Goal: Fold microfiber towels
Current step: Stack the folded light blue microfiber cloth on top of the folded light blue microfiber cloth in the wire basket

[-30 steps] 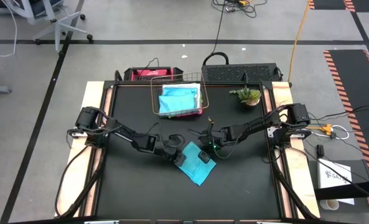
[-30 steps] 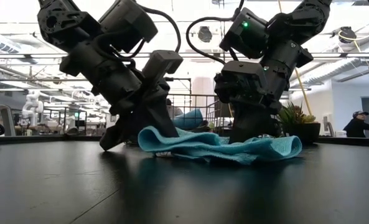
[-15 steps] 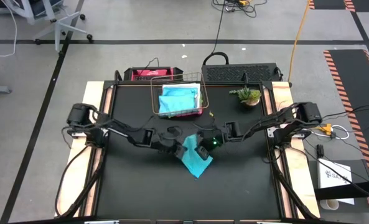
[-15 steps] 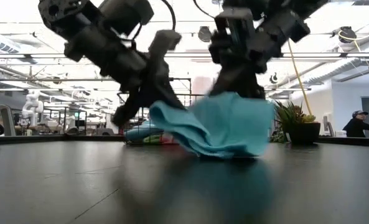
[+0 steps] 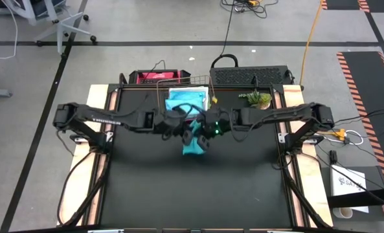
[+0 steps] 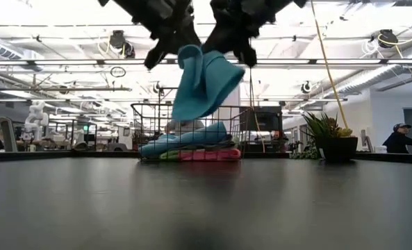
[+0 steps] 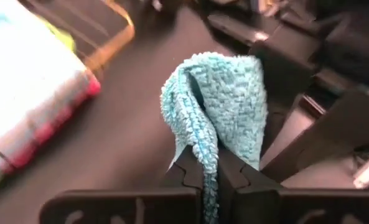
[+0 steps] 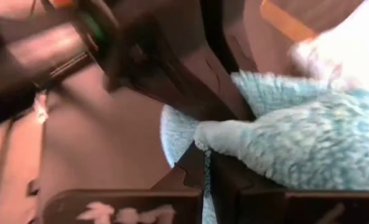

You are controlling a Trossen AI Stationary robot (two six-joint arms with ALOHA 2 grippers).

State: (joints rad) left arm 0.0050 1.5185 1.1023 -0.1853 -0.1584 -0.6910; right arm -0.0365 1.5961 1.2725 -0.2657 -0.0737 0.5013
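Note:
A turquoise microfiber towel (image 5: 195, 145) hangs bunched in the air over the table's middle, just in front of the copper wire basket (image 5: 160, 103). My left gripper (image 5: 186, 132) and my right gripper (image 5: 204, 131) meet above it, both shut on its upper part. In the low view the towel (image 6: 200, 83) hangs below the left gripper (image 6: 180, 48) and the right gripper (image 6: 236, 57). More folded towels (image 5: 186, 102) lie stacked in the basket, a turquoise one on top, with pink and lime green edges (image 6: 204, 154) beneath. My left gripper pinches a folded edge of the towel (image 7: 204, 163) between its two fingers, slanting down from the table's left. The cloth stands up past the fingertips in a doubled flap. The towel hangs slack, clear of the table. My right gripper pinches the towel's upper edge (image 8: 216, 144) between its two fingers, slanting down from the table's right, close beside the left gripper. One layer or several, I cannot tell. The rest of the towel (image 6: 192, 101) hangs slack below, clear of the table.
A small potted plant (image 5: 258, 99) stands at the far right, beside the basket. A red case (image 5: 154, 77) and a black box (image 5: 250, 75) sit behind the table's far edge. The near half of the black table (image 5: 192, 194) lies below the arms. A person (image 6: 400, 137) sits in the room behind.
Both grippers have risen and gone toward the far edge and toward each other, taking the turquoise towel along. It lay spread and rumpled on the table a second ago; now it is lifted clear and hangs bunched in front of the basket.

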